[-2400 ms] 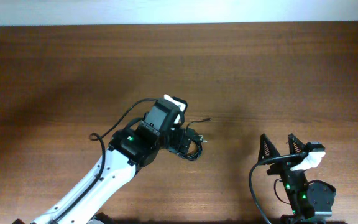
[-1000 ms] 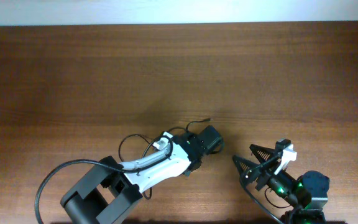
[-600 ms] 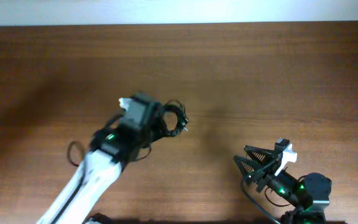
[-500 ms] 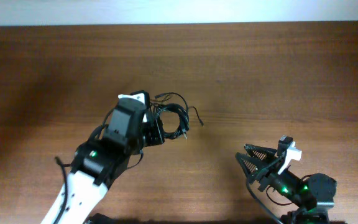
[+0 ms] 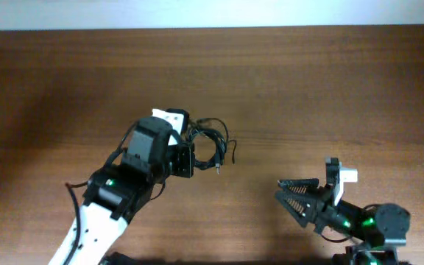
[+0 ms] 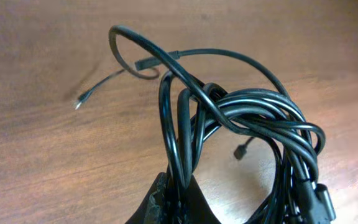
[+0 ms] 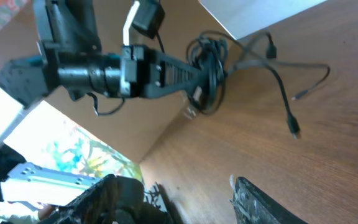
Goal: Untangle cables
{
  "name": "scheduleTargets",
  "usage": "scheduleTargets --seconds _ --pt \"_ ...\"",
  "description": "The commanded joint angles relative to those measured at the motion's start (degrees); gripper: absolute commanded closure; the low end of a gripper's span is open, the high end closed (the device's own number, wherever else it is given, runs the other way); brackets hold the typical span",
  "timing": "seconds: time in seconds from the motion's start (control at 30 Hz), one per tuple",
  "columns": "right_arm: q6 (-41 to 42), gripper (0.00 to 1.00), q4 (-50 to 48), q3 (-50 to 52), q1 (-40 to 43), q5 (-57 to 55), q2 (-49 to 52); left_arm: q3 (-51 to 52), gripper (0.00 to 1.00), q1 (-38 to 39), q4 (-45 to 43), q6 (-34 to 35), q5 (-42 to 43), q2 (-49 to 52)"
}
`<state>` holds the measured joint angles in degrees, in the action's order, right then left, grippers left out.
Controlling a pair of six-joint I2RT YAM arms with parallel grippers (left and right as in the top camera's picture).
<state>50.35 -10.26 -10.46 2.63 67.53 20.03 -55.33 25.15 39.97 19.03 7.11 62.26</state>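
The left tool (image 5: 191, 159) is clamped shut on the knotted cables (image 5: 213, 141). It holds the bundle up off the counter (image 5: 330, 88), with loose ends dangling. The right tool (image 5: 280, 189) waits well apart, its jaws spread and empty. Next, I'd say, it must come over and pinch one free end. A couple of seconds ago the bundle lay close to the left arm.
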Motion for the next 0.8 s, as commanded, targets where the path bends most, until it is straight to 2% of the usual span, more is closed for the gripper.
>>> scheduleTargets --seconds 0.0,0.1,0.13,0.17,0.2,0.37,0.43,0.47,0.5,0.57,0.6,0.63,0.67,0.7,0.73,0.77 --pt "3.3 0.41 -0.2 -4.7 0.0 -1.8 10.4 0.0 1.00 -0.3 -0.4 -2.9 1.3 2.1" --pt "1.5 0.39 -0.2 -16.0 -1.2 -1.8 26.9 0.0 1.00 -0.3 -0.4 -2.9 1.7 2.1" --pt "-0.5 0.25 0.0 -19.9 -2.3 -1.9 30.9 0.0 1.00 -0.3 -0.4 -2.9 1.7 2.1" --pt "-3.1 0.05 2.2 -24.5 -3.8 -4.3 35.6 0.0 1.00 -0.3 -0.4 -2.9 1.7 2.1" --pt "-7.0 0.01 6.0 -27.9 -4.8 -9.5 39.2 0.0 1.00 -0.3 -0.4 -2.9 1.6 2.1" --pt "-19.0 0.01 29.0 -49.9 -5.3 -48.1 57.6 0.0 1.00 -0.3 -0.2 -2.8 1.2 2.1" --pt "-23.2 0.01 42.1 -57.4 -5.3 -63.7 60.0 0.0 1.00 -0.3 -0.2 -2.8 0.4 2.1" --pt "-25.1 0.01 49.3 -60.5 -5.3 -67.8 59.7 0.0 1.00 -0.3 -0.2 -2.8 0.4 2.1" --pt "-26.9 0.01 57.4 -63.6 -5.3 -62.5 58.4 0.0 1.00 -0.3 -0.2 -2.8 0.4 2.1" --pt "-33.6 0.02 65.3 -64.2 -5.3 -47.0 56.4 0.0 1.00 -0.3 -0.2 -1.5 0.4 2.1" --pt "-39.2 0.38 71.3 -64.2 -5.9 -33.2 56.2 0.0 1.00 -0.3 -0.2 0.7 0.4 2.1" --pt "-42.3 0.59 74.1 -63.6 -7.4 -25.2 56.2 0.0 1.00 -0.3 -0.3 0.9 0.4 2.1" --pt "-42.9 0.64 74.8 -62.6 -11.0 -21.1 56.2 0.0 1.00 -0.3 -0.2 0.9 0.4 2.1" --pt "-42.9 0.65 73.7 -61.8 -16.5 -21.3 56.2 0.0 1.00 -0.3 -0.2 0.9 0.4 2.1" --pt "-41.8 0.65 70.6 -61.7 -21.2 -21.7 56.2 0.0 1.00 -0.3 -0.1 1.3 0.6 2.1" --pt "-38.6 0.61 67.7 -61.7 -23.5 -22.7 56.2 0.0 1.00 -0.3 0.1 3.4 0.5 2.1"
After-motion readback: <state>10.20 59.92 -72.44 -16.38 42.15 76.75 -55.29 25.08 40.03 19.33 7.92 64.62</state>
